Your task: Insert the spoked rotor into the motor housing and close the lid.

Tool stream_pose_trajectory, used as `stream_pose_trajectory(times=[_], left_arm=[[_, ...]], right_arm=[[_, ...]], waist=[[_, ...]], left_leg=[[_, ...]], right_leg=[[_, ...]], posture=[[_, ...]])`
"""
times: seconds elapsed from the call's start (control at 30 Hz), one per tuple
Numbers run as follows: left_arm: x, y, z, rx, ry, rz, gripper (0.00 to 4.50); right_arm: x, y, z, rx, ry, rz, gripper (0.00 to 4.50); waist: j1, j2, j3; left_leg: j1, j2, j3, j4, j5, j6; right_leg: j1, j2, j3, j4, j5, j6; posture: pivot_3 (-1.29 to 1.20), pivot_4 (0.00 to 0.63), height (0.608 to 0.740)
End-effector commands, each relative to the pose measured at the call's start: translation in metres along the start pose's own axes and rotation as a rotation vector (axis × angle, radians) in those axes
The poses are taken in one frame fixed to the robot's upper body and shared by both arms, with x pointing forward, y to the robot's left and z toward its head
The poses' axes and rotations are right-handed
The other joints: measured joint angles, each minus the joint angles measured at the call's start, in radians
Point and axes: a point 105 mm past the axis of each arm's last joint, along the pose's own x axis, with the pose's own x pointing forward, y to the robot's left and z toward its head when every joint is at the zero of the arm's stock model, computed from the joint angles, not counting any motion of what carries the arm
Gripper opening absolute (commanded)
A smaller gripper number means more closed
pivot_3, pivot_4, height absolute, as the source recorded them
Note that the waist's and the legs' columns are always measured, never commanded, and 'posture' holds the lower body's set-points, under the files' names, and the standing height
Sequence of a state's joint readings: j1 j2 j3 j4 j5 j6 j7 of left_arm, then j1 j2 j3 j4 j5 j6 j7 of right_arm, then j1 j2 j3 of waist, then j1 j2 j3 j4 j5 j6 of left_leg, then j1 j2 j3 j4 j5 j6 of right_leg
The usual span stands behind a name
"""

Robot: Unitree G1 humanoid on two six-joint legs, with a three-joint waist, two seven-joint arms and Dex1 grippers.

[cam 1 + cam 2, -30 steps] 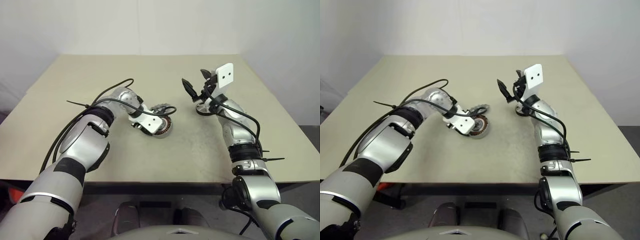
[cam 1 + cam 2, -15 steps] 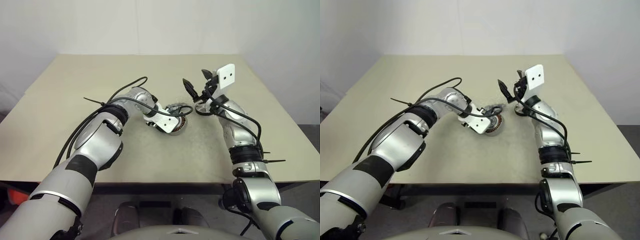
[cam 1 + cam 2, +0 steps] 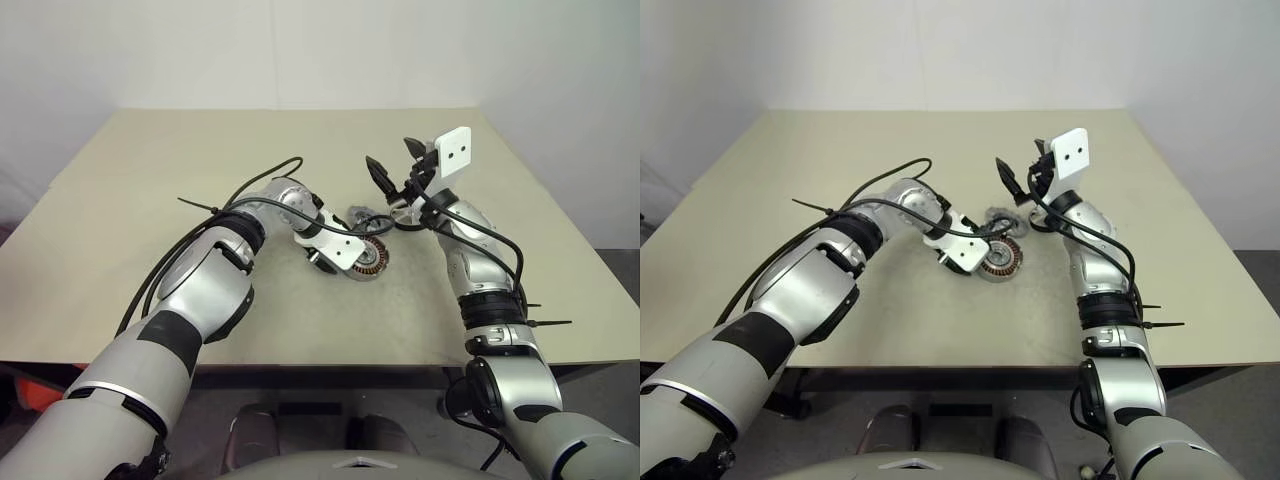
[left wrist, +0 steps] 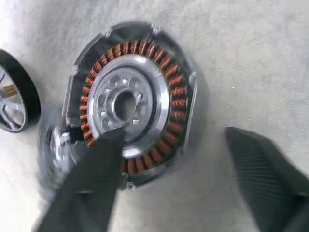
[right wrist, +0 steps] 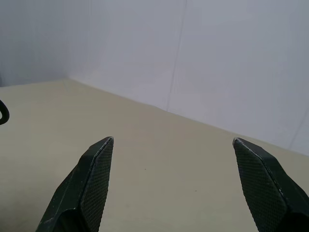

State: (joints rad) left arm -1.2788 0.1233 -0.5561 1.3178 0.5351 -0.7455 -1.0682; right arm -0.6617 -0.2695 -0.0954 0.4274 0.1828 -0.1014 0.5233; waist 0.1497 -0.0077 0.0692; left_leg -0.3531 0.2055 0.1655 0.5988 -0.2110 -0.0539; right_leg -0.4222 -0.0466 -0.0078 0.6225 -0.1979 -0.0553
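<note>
The round motor housing (image 4: 133,104) lies flat mid-table, copper rings showing. The shiny spoked rotor (image 4: 14,104) lies just beside it.

Motor housing (image 4: 133,104) on table (image 4: 241,58), copper windings exposed
Left gripper (image 4: 186,166) fingers spread; one finger (image 4: 91,183) overlaps the housing rim, the other stands clear. Spoked rotor (image 4: 14,101) lies beside the housing

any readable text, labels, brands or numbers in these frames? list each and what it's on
None readable.
The white plate on the right wrist carries two dark dots, no lettering.
The motor housing shows copper windings and bare metal, no marking.
The table and the wall behind it are plain.
</note>
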Motion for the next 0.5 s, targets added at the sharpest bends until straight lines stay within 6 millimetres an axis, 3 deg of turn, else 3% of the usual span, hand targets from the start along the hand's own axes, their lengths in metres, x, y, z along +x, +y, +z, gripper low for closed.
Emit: stream_pose_trajectory(times=[0.03, 0.27, 0.5], left_arm=[[-0.011, 0.010, -0.001, -0.001, -0.005, 0.054, 3.79], [-0.031, 0.004, -0.013, -0.052, -0.039, 0.105, 3.79], [-0.066, -0.009, -0.036, -0.176, -0.090, 0.249, 3.79]], right_arm=[[0.005, 0.000, 0.018, -0.011, -0.064, 0.006, 4.46], [0.011, 0.003, 0.022, -0.008, -0.073, 0.029, 4.46], [0.013, 0.002, 0.032, -0.035, -0.080, 0.085, 4.46]], waist=[[0.000, 0.000, 0.000], [-0.001, 0.000, 0.000], [-0.001, 0.000, 0.000]], left_leg=[[0.000, 0.000, 0.000, 0.000, 0.000, 0.000], [0.000, 0.000, 0.000, 0.000, 0.000, 0.000], [0.000, 0.001, 0.000, -0.001, 0.000, 0.000]], right_leg=[[0.000, 0.000, 0.000, 0.000, 0.000, 0.000], [0.000, 0.000, 0.000, 0.000, 0.000, 0.000], [0.000, 0.000, -0.001, 0.000, 0.000, 0.000]], posture=[[0.00, 0.000, 0.740], [0.00, 0.000, 0.740], [0.00, 0.000, 0.740]])
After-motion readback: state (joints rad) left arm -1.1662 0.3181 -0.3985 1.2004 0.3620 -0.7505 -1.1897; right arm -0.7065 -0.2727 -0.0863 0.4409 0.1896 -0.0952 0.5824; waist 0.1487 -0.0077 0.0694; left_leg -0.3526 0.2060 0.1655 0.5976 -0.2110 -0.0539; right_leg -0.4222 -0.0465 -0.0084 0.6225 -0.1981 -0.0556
